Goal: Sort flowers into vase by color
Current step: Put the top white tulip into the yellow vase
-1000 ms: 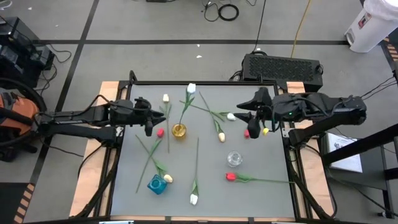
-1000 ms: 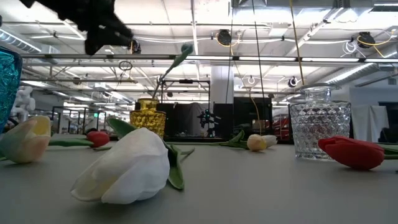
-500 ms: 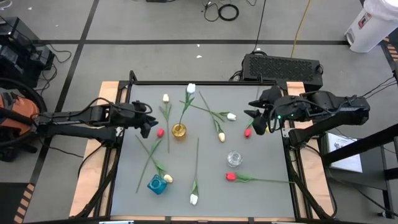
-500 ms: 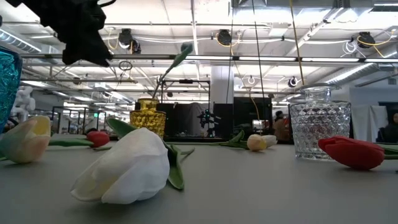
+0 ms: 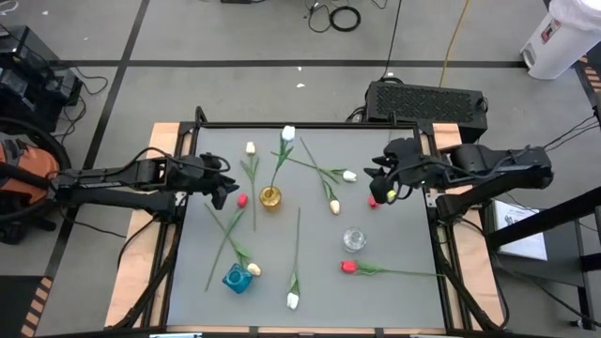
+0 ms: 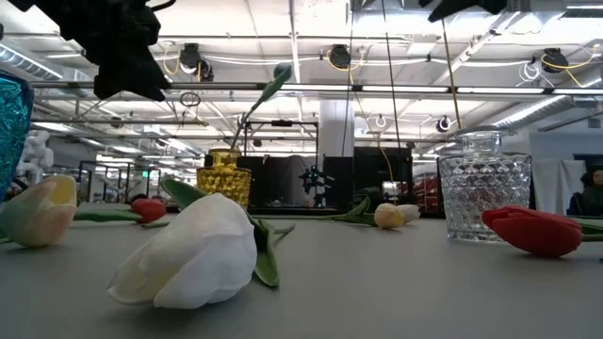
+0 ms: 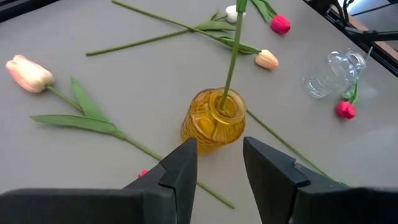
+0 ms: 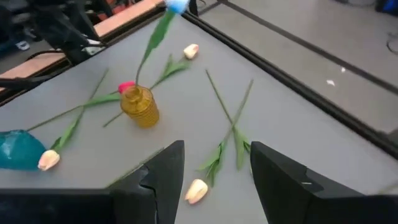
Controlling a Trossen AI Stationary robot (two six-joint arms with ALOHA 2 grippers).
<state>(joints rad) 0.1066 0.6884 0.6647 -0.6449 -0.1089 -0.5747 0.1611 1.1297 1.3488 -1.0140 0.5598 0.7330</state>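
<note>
A gold vase (image 5: 270, 197) at the table's middle holds one white tulip (image 5: 288, 133) by its stem. A clear glass vase (image 5: 354, 239) and a blue vase (image 5: 237, 278) stand nearer the front. Loose tulips lie flat on the table: red ones (image 5: 242, 199) (image 5: 374, 200) (image 5: 348, 267), two white ones (image 5: 292, 300) and pale yellow ones (image 5: 251, 147) (image 5: 334, 207). My left gripper (image 7: 217, 168) hovers open left of the gold vase (image 7: 214, 121), tipped down toward it. My right gripper (image 8: 217, 174) hovers open at the right, above the red tulip there.
A black frame (image 5: 310, 125) rims the grey table. Green stems cross each other between the vases (image 5: 319, 171). In the low view a white tulip head (image 6: 193, 254) lies close to the camera. There is bare table at the far left corner (image 5: 211, 141).
My left gripper has tipped a little downward and drawn slightly toward the table's left edge, then kept still. My right gripper has sunk, rolled and tipped downward; its tip now shows at the top of the low view. No flower or vase has moved.
</note>
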